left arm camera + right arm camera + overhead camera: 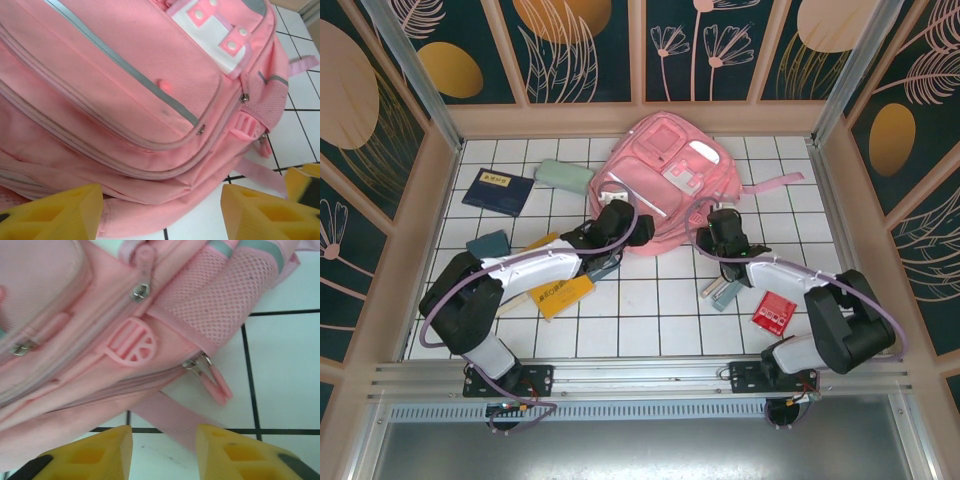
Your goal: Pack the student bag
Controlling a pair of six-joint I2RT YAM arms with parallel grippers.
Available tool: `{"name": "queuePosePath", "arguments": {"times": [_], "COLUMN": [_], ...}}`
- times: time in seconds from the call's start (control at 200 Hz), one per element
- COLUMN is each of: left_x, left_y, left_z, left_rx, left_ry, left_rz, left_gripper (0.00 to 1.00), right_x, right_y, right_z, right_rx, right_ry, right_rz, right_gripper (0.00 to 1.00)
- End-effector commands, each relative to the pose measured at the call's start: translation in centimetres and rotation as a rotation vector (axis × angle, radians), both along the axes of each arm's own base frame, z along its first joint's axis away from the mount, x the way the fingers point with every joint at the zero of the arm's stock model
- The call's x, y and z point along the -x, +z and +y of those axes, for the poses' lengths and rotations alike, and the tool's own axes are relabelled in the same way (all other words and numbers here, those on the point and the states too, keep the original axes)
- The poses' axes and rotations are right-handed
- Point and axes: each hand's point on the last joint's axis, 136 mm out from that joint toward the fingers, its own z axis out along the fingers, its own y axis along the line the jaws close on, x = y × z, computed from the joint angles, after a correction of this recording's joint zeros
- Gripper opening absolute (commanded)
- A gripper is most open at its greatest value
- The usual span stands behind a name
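Observation:
The student bag (665, 170) is a big pink backpack lying flat at the back middle of the tiled table. My left gripper (630, 226) is at its near left edge. In the left wrist view the bag (130, 85) lies close ahead; my left gripper (162, 220) is open, its yellow fingers (60, 215) wide apart over the bag's lower hem. My right gripper (720, 230) is at the bag's near right corner. In the right wrist view my right gripper (162, 450) is open, with a pink strap (175, 417) running across the tile between its fingers, below the zip pulls (212, 380).
A mint-green pencil case (564, 175) and a dark blue book (497, 190) lie left of the bag. Nearer on the left lie a teal item (488, 243) and a yellow book (560, 295). A red item (773, 312) and a small grey item (725, 292) lie right. Wooden walls enclose the table.

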Motion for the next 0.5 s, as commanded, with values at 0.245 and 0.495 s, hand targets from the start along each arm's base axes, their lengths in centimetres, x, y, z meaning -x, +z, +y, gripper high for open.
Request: {"name": "queuePosePath", "arguments": {"times": [0.245,0.495], "left_x": [1.3,1.3], "left_y": [-1.8,-1.7], "left_z": [-0.1,-0.1], "left_rx": [0.041,0.044], "left_ry": [-0.021,-0.019], "left_rz": [0.036,0.035], "left_gripper": [0.65,0.65], "right_x": [-2.5,-3.6], "right_y": [-2.2,-3.1], "right_z": [-1.2,-1.1], "right_rx": [0.037,0.053], "right_ry": [-0.04,-0.046], "right_rz": [0.067,0.099], "right_gripper": [0.32,0.3]}}
